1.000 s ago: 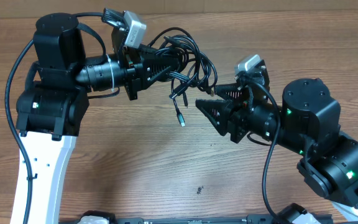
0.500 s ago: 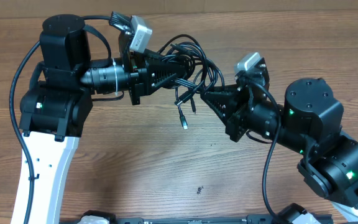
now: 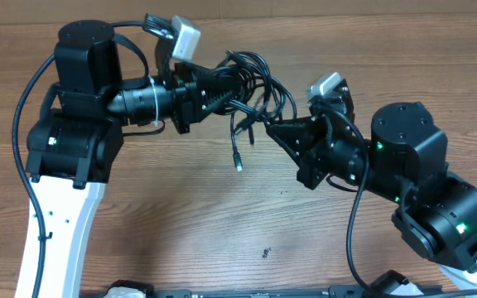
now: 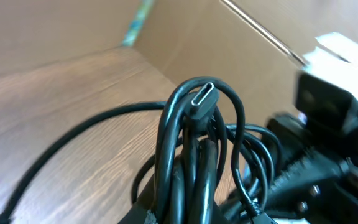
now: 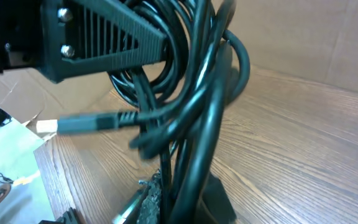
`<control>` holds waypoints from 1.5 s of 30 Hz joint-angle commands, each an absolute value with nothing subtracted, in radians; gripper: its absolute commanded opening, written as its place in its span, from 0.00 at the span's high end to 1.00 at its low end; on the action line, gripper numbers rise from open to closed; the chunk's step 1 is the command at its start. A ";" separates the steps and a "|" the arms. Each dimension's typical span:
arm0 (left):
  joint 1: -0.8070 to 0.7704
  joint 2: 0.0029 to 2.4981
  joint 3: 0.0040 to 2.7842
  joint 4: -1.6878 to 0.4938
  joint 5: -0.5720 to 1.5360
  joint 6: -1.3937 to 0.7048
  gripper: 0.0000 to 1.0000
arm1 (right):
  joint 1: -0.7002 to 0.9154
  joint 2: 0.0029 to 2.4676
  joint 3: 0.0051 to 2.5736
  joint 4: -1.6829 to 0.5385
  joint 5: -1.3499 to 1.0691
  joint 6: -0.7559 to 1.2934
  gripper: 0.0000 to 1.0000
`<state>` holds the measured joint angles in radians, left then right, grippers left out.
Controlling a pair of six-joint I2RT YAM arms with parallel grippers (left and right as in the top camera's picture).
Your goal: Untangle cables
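The cables (image 3: 259,79) are a knot of thin black cords held in the air above the wooden table (image 3: 180,215). My left gripper (image 3: 240,83) points right and is shut on the knot's left side. My right gripper (image 3: 270,128) points up-left and is shut on strands at the knot's lower right. One loose end with a small plug (image 3: 238,162) dangles below. In the left wrist view, several cords (image 4: 191,155) rise from my left gripper (image 4: 185,214), with a silvery plug (image 4: 204,99) on top. In the right wrist view, the cords (image 5: 197,124) run up from my right gripper (image 5: 188,199).
The left arm's black finger (image 5: 104,31) fills the top left of the right wrist view, close to my right gripper. A plug end (image 5: 79,124) sticks out to the left there. A cardboard wall (image 4: 185,37) stands behind the table. Thick black arm wires (image 3: 354,232) loop beside both arms.
My right gripper stayed at the knot and went from open to shut on its lower strands. The left gripper kept its hold and turned slightly.
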<state>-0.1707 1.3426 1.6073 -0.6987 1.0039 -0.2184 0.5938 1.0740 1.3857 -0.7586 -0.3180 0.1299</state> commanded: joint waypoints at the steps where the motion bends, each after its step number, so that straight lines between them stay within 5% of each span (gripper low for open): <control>1: -0.088 1.340 1.620 -0.688 0.772 -0.419 0.96 | 0.595 1.058 1.394 -0.776 -0.332 0.126 0.96; 13: -0.084 1.340 1.620 -0.721 0.789 -0.487 0.96 | 0.595 1.058 1.394 -0.739 -0.330 0.125 0.96; 18: -0.085 1.340 1.620 -0.722 0.946 -0.487 0.96 | 0.595 1.058 1.394 -0.733 -0.224 0.117 0.49; 26: -0.094 1.340 1.620 -0.733 1.127 -0.487 0.96 | 0.595 1.075 1.394 -0.715 -0.188 0.073 0.38; 30: -0.095 1.340 1.620 -0.764 1.126 -0.472 0.96 | 0.595 1.091 1.394 -0.690 -0.176 0.073 0.39; 35: -0.102 1.340 1.620 -0.784 1.123 -0.468 0.96 | 0.595 1.110 1.394 -0.643 -0.176 0.073 0.59; 42: -0.145 1.340 1.619 -0.785 1.113 -0.468 0.96 | 0.595 1.140 1.394 -0.624 -0.177 0.073 0.70; 44: -0.148 1.340 1.620 -0.789 1.092 -0.468 0.96 | 0.595 1.140 1.394 -0.614 -0.177 0.073 0.94; 45: -0.148 1.340 1.620 -0.789 1.087 -0.467 0.96 | 0.595 1.140 1.394 -0.613 -0.177 0.073 0.96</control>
<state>-0.1375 1.3430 1.6073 -0.7872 1.0832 -0.4725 0.5911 1.1389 1.3857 -0.6273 -0.1932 0.0738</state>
